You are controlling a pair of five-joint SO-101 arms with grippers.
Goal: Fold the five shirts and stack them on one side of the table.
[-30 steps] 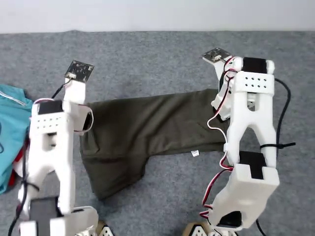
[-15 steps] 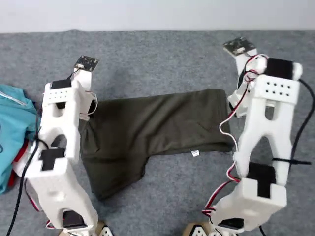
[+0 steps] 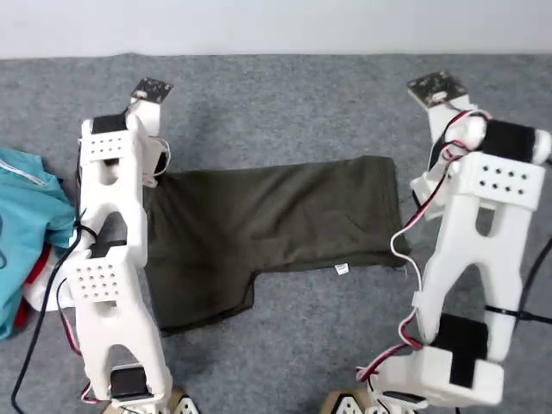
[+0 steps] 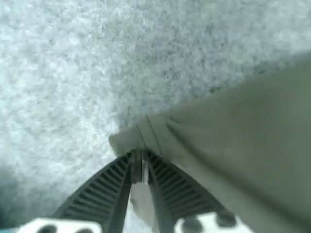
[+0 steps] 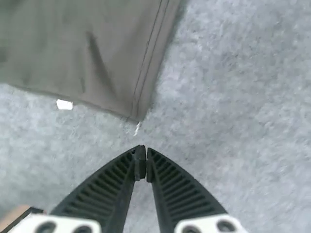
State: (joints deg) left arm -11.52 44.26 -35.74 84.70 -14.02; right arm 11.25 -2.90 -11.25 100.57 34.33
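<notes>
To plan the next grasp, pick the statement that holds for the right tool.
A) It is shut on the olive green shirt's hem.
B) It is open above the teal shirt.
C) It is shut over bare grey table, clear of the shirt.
C: in the right wrist view the right tool is shut, its tips over the grey table, just off the corner of the olive green shirt.
</notes>
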